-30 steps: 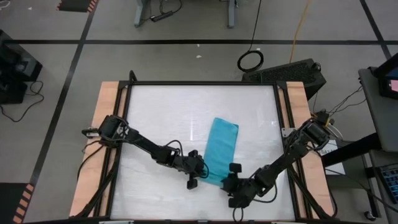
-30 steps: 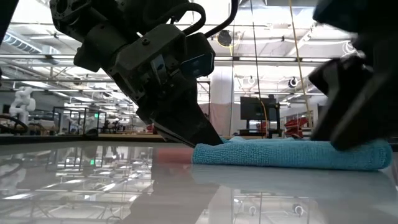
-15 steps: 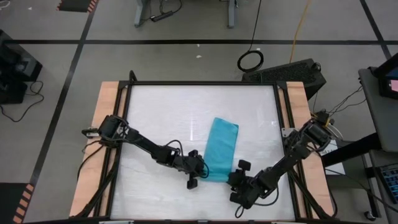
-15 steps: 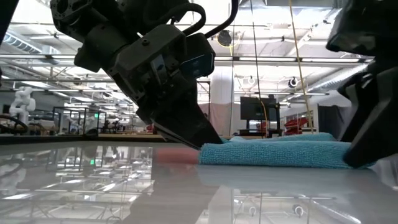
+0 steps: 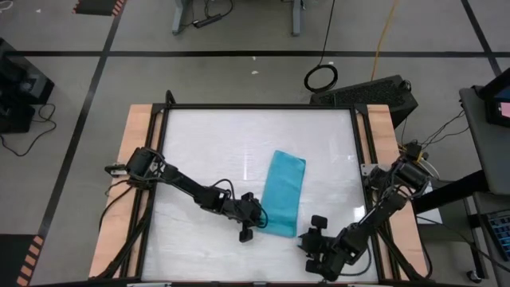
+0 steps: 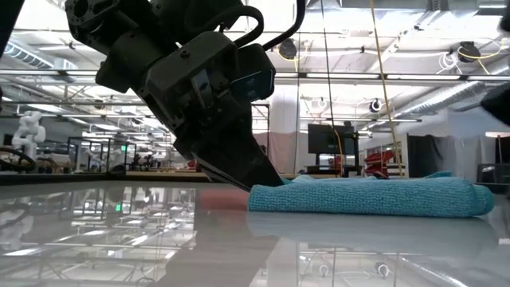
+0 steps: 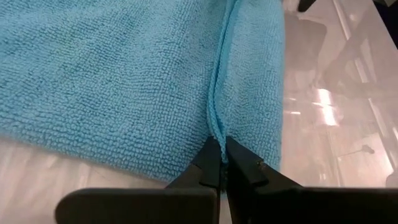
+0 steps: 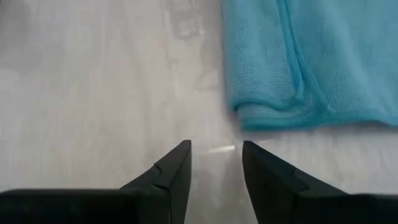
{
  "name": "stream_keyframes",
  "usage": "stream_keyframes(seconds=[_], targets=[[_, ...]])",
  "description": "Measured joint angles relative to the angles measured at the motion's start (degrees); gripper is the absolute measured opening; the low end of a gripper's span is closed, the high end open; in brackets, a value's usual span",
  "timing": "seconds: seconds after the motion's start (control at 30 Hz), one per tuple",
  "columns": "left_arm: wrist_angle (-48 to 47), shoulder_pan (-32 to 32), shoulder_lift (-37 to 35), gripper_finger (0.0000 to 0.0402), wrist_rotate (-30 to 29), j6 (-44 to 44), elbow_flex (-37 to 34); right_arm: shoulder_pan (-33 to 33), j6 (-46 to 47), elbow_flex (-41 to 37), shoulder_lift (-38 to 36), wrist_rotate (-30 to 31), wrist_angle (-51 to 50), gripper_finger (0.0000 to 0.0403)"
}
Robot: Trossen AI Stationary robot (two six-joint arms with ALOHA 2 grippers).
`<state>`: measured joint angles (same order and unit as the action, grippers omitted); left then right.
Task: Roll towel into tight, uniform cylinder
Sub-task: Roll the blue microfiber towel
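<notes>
The turquoise towel [image 5: 284, 194] lies folded into a narrow strip on the white tabletop, flat on its underside, also seen in the low view [image 6: 374, 195]. My left gripper [image 5: 264, 219] is at the strip's near left corner, shut on the towel. My right gripper [image 5: 312, 233] stands open over bare table, to the right of the strip's near end and apart from it. In the right wrist view its fingers [image 8: 216, 152] have nothing between them, and the towel's corner [image 8: 249, 115] lies a little ahead. My left gripper pinches a raised hemmed edge [image 7: 216, 127] of the towel between its two fingertips, close to the strip's near end. The fingers slant down from the table's left, in line with that edge. The towel lies slack on the table; how many layers are pinched I cannot tell.
The white tabletop [image 5: 207, 151] has wooden side rails [image 5: 135, 159] and a dark frame. Bare surface stretches left of and beyond the towel. Cables and a black case [image 5: 366, 92] lie on the floor beyond the far edge.
My right gripper has drawn away from the towel's near right corner toward the table's near right corner, rolling as it went; its finger gap looks unchanged. The towel stays flat where it was.
</notes>
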<state>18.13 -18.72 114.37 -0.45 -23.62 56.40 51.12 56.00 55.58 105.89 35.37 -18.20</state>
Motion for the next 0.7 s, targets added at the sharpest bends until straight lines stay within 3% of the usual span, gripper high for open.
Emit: stream_keyframes(seconds=[0.23, 0.47, 0.7], targets=[[-0.1, 0.0, 0.0, 0.0011, 0.1, 0.0, 0.0, 1.4, -11.8, 1.1, 0.0, 6.9, 3.0, 0.0139], [-0.2, 0.0, 0.0, 0.0011, 0.1, -0.1, 0.0, -1.0, -26.5, 1.1, 0.0, 11.4, 7.0, 0.0183], [-0.2, 0.0, 0.0, 0.0011, 0.3, -0.1, 0.0, -3.6, -28.2, 1.1, 0.0, 7.5, 6.4, 0.0224]])
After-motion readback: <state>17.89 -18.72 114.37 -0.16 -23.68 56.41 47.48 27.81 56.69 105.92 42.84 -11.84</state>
